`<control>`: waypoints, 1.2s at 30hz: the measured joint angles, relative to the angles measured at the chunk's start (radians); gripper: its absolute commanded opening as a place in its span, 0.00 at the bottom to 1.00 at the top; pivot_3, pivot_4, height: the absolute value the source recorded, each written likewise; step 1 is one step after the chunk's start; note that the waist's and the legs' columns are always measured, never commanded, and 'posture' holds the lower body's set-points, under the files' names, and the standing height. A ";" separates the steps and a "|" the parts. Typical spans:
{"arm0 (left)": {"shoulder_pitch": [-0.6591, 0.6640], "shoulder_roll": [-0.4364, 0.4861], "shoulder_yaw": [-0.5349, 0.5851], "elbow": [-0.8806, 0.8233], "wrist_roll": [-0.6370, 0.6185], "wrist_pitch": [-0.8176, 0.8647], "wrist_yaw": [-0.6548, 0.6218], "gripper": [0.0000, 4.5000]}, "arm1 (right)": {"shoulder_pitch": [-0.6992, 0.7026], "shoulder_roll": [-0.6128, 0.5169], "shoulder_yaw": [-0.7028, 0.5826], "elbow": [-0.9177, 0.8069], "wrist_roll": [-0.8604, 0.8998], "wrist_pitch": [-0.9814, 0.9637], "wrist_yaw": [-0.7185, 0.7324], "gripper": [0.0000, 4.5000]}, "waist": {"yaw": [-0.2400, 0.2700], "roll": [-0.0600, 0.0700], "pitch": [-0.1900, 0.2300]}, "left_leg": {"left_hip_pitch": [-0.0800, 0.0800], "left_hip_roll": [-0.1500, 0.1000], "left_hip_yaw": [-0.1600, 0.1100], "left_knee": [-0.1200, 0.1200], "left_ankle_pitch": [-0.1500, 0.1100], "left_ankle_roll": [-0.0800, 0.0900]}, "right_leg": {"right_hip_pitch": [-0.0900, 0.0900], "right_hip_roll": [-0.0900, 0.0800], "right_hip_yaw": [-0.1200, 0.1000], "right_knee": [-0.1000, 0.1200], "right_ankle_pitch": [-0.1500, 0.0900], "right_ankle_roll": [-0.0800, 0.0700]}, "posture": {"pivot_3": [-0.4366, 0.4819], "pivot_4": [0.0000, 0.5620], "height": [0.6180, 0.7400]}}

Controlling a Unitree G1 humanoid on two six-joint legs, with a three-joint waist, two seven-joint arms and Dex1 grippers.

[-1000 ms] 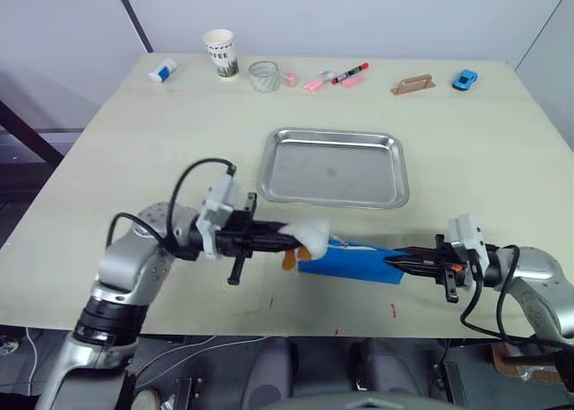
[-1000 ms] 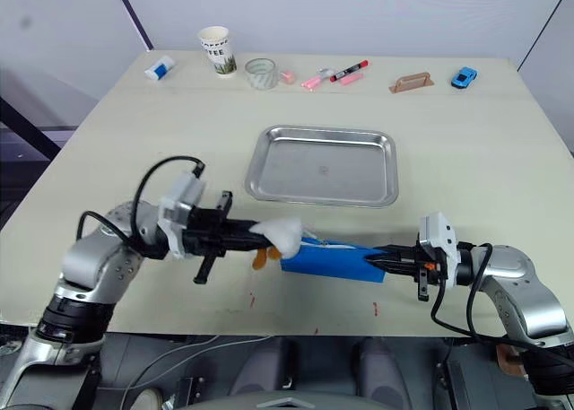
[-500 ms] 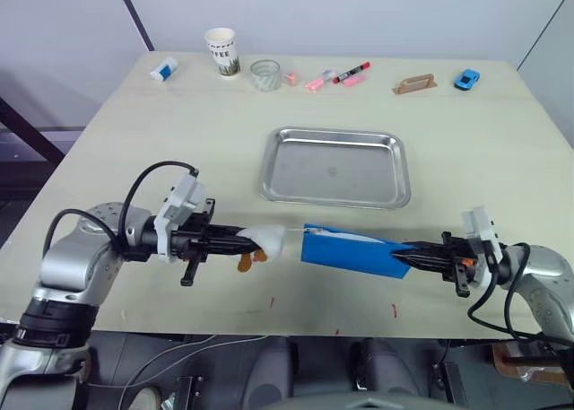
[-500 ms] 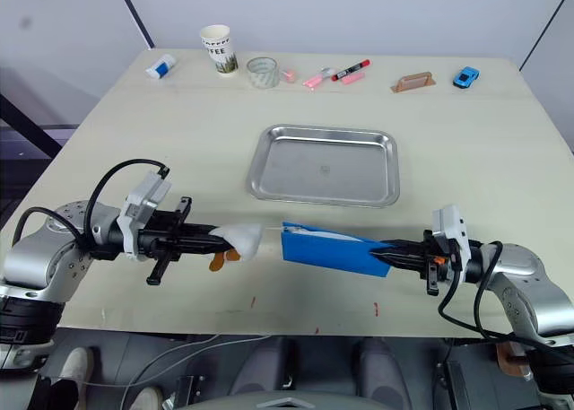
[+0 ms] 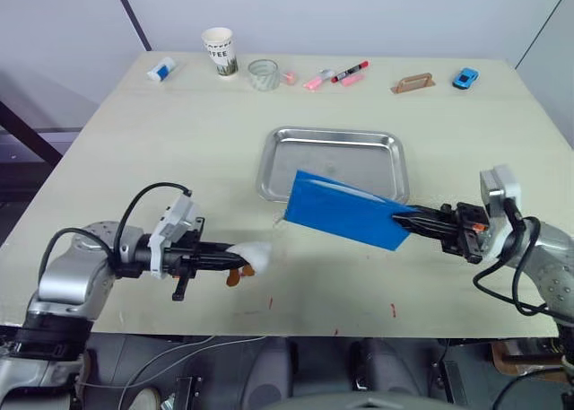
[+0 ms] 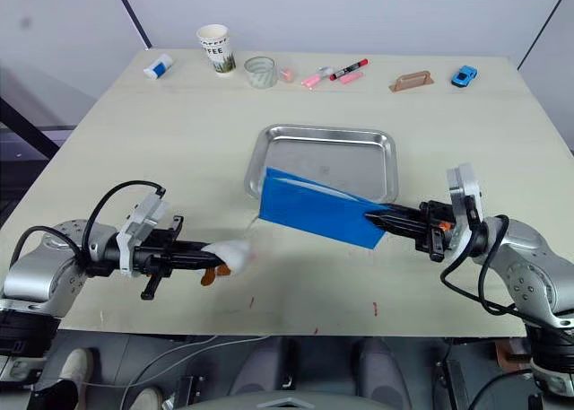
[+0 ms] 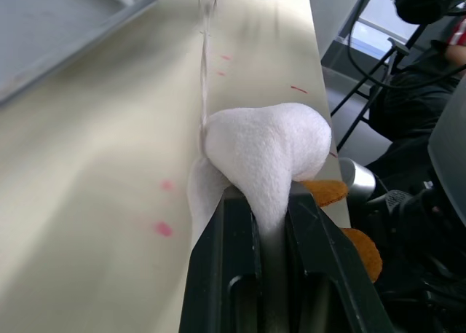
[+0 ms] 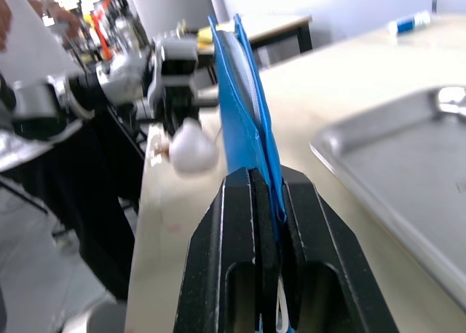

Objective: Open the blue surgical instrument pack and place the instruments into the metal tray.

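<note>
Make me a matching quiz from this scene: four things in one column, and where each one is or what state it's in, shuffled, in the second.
Things
1. blue surgical instrument pack
2. metal tray
3. white plush toy
4. paper cup

Places or states
A. pinched in the left gripper
B. upright at the table's far edge
C. lifted, held by the right gripper
D. lying with no instruments in the part that shows

Pairs: 1-C, 2-D, 3-A, 4-B
</note>
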 measured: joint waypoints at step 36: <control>0.066 0.055 -0.023 -0.147 -0.013 0.178 0.004 0.01 | 0.135 -0.030 0.194 0.006 -0.402 -0.414 0.124 0.00 | -0.001 0.000 0.001 | 0.000 0.001 0.001 0.000 0.000 0.000 | -0.001 0.001 0.001 0.000 0.000 0.000 | 0.48 0.27 0.98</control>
